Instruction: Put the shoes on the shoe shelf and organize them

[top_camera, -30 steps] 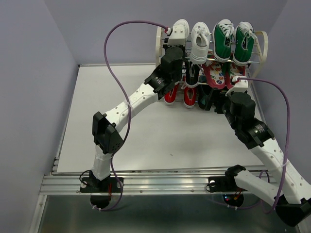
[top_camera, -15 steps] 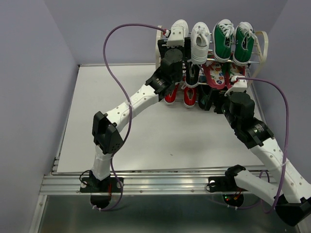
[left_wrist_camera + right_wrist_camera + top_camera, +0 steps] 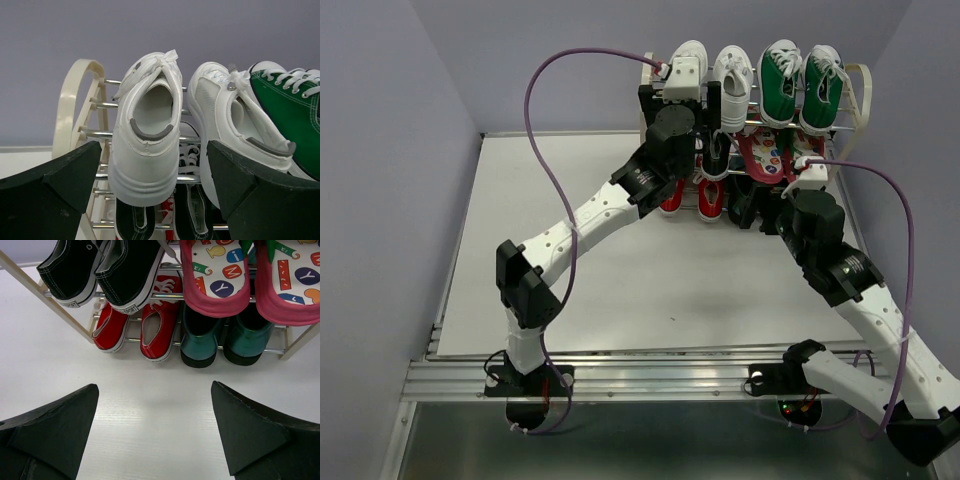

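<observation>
Left gripper [image 3: 152, 147]: fingers spread, empty, facing heels of all-white lace-up sneakers [image 3: 142, 170] on top tier of cream-framed metal-rod shoe shelf [image 3: 67, 100].
Right gripper [image 3: 155, 390]: spread, empty, facing bottom tier.
Black white-soled sneakers [image 3: 125, 270]: middle tier.
Red white-laced sneakers [image 3: 155, 325]: bottom tier.

Lab booth; blank walls [image 3: 380, 200]; white tabletop [image 3: 620, 290]

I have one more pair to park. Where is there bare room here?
Bare table lies left of the rack and in front of it, toward the near edge. The rack is crowded: white sneakers and green sneakers on top, black sneakers and flip-flops in the middle, red sneakers and teal shoes below.
</observation>
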Controlling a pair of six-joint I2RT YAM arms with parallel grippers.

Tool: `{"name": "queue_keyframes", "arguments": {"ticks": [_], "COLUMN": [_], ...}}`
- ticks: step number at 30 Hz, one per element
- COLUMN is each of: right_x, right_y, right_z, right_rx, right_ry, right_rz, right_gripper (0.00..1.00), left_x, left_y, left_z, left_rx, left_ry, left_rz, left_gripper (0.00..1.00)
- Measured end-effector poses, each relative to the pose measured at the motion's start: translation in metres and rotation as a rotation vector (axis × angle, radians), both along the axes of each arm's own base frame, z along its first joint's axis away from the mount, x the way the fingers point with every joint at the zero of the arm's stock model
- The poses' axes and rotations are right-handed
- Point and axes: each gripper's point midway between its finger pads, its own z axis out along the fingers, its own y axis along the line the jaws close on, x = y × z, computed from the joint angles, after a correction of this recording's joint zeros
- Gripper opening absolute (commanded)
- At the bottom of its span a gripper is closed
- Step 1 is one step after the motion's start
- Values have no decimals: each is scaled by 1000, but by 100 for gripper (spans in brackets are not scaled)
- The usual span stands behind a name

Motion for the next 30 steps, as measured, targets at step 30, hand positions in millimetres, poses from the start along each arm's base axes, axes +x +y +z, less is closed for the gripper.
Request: {"name": "queue_keyframes", "arguments": {"ticks": [30], "right_x": [-19], "right_y": [-20], "right_z": [-85], "right_rx": [71], "right_ry": [245], "right_rz": [-202], "right_gripper": [100], "left_x": [-174], "left_y": [170], "left_z": [-207], "left_rx": [-56], "left_ry": [530], "left_rz": [85], "left_gripper": [99]}}
